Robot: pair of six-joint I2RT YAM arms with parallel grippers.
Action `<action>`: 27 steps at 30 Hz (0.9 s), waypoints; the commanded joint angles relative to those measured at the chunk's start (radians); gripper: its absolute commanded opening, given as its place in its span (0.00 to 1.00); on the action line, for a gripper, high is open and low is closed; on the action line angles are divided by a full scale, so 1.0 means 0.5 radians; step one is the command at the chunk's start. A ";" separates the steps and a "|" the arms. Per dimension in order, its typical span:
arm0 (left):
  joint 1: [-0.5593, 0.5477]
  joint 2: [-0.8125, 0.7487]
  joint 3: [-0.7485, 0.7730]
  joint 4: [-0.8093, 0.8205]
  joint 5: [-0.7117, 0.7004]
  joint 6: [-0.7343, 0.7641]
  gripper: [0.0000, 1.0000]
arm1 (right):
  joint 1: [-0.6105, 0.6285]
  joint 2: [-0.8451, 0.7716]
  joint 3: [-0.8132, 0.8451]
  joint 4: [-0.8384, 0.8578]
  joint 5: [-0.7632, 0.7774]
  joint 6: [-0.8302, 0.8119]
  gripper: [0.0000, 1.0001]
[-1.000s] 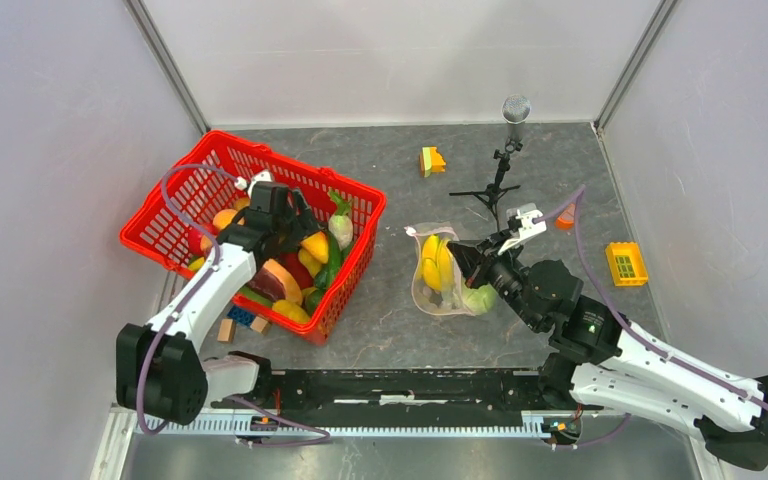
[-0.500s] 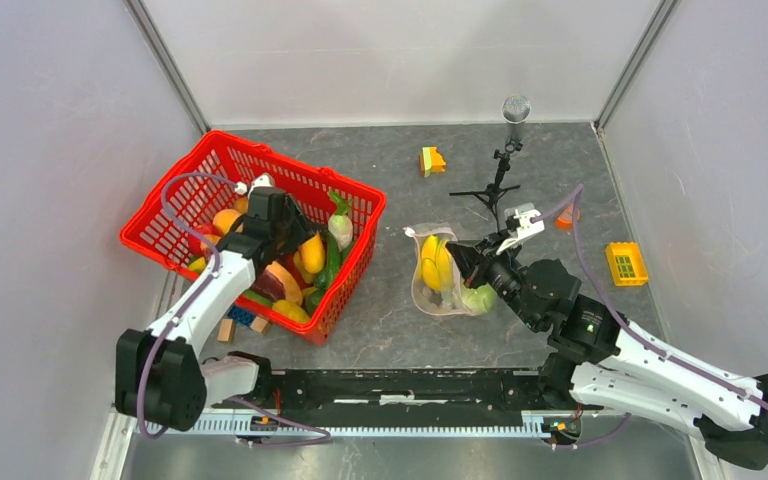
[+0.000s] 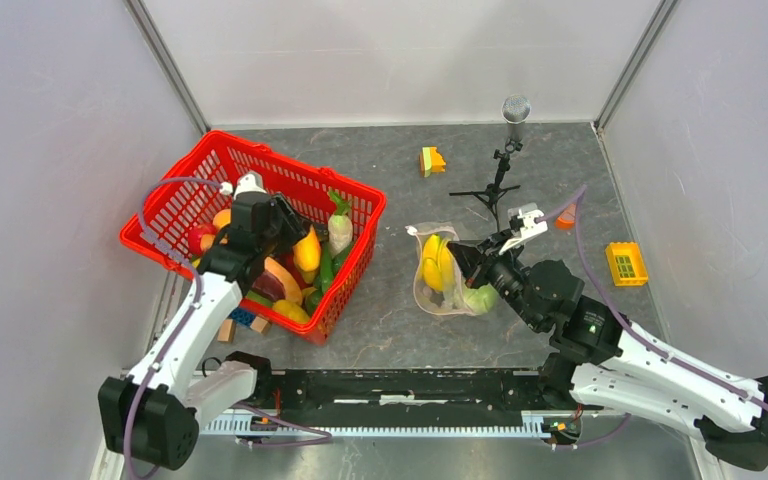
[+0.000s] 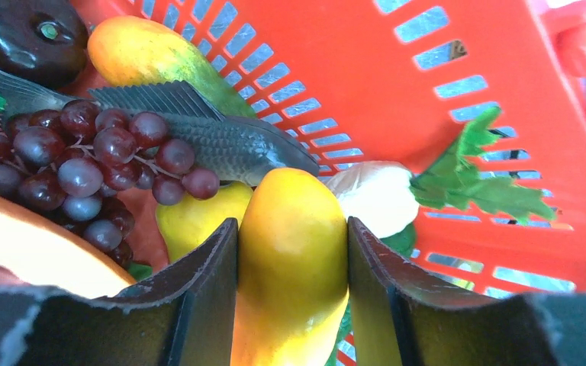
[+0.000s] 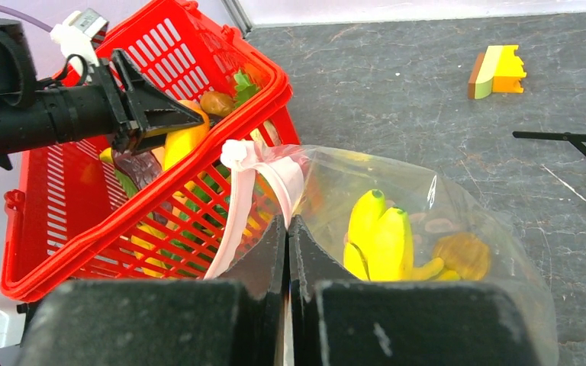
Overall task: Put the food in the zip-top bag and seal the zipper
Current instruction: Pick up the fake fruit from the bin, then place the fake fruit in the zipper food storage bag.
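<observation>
My left gripper hangs inside the red basket, shut on a yellow-orange toy fruit. In the left wrist view the fruit fills the gap between both fingers of the gripper. The zip-top bag lies on the table to the right of the basket, with yellow bananas and a green piece inside. My right gripper is shut on the bag's mouth edge. In the right wrist view its fingertips pinch the pale pink zipper, which is held up with the bag open.
The basket holds more food: dark grapes, a grey fish, a white vegetable. A small black tripod with a microphone stands behind the bag. A yellow-orange block, a yellow block and a small orange piece lie on the table.
My left gripper has shut on the yellow-orange fruit and risen slightly, shifting left within the basket. The right arm and the bag have not moved.
</observation>
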 commanded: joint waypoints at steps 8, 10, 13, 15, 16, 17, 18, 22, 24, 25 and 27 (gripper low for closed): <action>0.011 -0.366 0.233 -0.054 0.235 0.070 0.18 | 0.000 -0.028 -0.038 0.119 -0.029 0.060 0.03; 0.011 -0.424 0.254 0.011 0.398 0.067 0.19 | 0.000 -0.025 -0.044 0.132 -0.031 0.070 0.03; 0.011 -0.500 0.285 0.066 0.462 0.053 0.20 | 0.001 -0.016 -0.046 0.146 -0.041 0.079 0.03; 0.011 -0.530 0.295 0.029 0.390 0.061 0.20 | 0.000 -0.012 -0.050 0.161 -0.051 0.082 0.03; 0.011 -0.535 0.304 -0.007 0.355 0.073 0.20 | 0.000 -0.009 -0.053 0.166 -0.057 0.084 0.03; 0.011 -0.535 0.312 -0.031 0.354 0.086 0.21 | 0.002 -0.010 -0.055 0.167 -0.060 0.087 0.03; 0.011 -0.539 0.314 -0.033 0.378 0.087 0.20 | 0.001 -0.006 -0.058 0.167 -0.066 0.093 0.03; 0.011 -0.573 0.296 0.132 0.629 0.059 0.21 | 0.000 -0.012 -0.070 0.167 -0.069 0.101 0.03; 0.011 -0.570 0.299 0.253 0.835 0.030 0.21 | 0.000 -0.015 -0.075 0.167 -0.069 0.108 0.03; 0.008 -0.568 0.299 0.313 0.912 0.006 0.21 | 0.000 -0.015 -0.081 0.167 -0.070 0.113 0.03; 0.002 -0.580 0.286 0.474 1.058 -0.093 0.21 | 0.000 -0.018 -0.088 0.224 -0.059 0.121 0.03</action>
